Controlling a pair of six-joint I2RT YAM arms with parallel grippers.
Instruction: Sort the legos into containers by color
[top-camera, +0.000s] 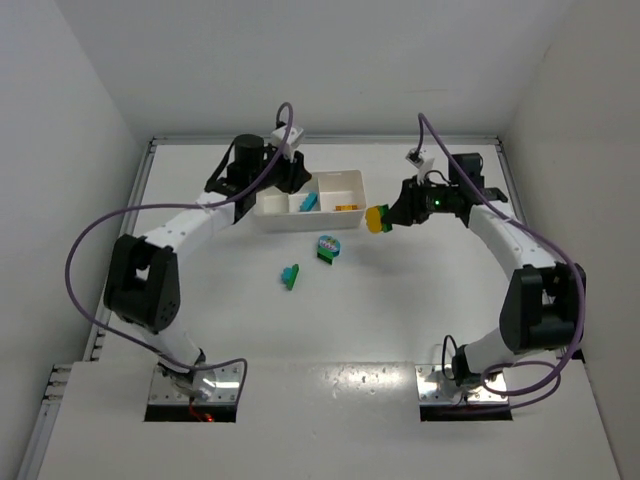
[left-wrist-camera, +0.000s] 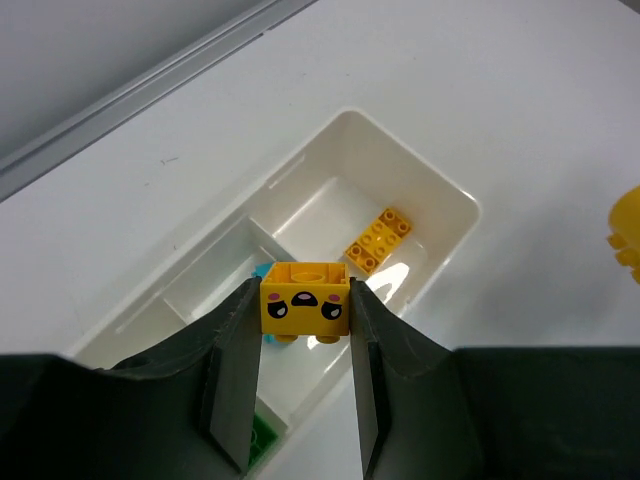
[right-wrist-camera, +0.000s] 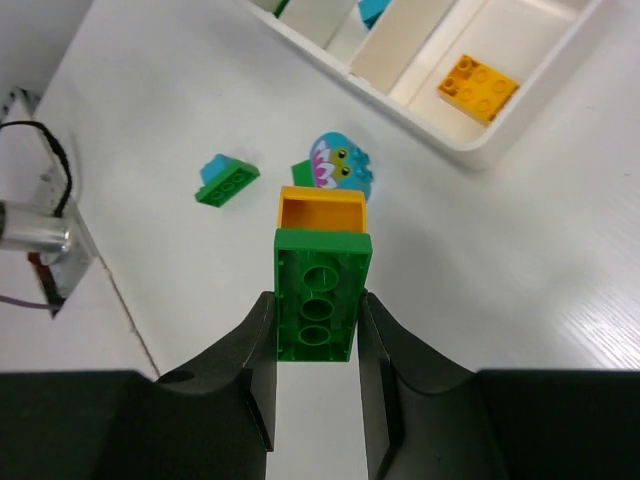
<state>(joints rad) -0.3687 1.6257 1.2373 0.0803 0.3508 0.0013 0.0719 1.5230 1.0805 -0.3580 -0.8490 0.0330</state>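
The white three-compartment tray (top-camera: 300, 223) sits at the back middle of the table. My left gripper (top-camera: 297, 172) is shut on a yellow brick with a face (left-wrist-camera: 305, 298) and holds it above the tray (left-wrist-camera: 440, 190), near the divider by the middle compartment. An orange brick (left-wrist-camera: 378, 240) lies in the right compartment, a cyan one (left-wrist-camera: 262, 272) in the middle and a green one (left-wrist-camera: 262, 436) in the left. My right gripper (top-camera: 392, 215) is shut on a green brick (right-wrist-camera: 315, 295) with a yellow-orange piece (right-wrist-camera: 322, 210) attached, just right of the tray.
On the table in front of the tray lie a cyan-and-green piece with a face (top-camera: 327, 247) and a green-and-cyan brick pair (top-camera: 290, 276). Both show in the right wrist view, the face piece (right-wrist-camera: 340, 165) and the pair (right-wrist-camera: 227, 182). Walls enclose the table.
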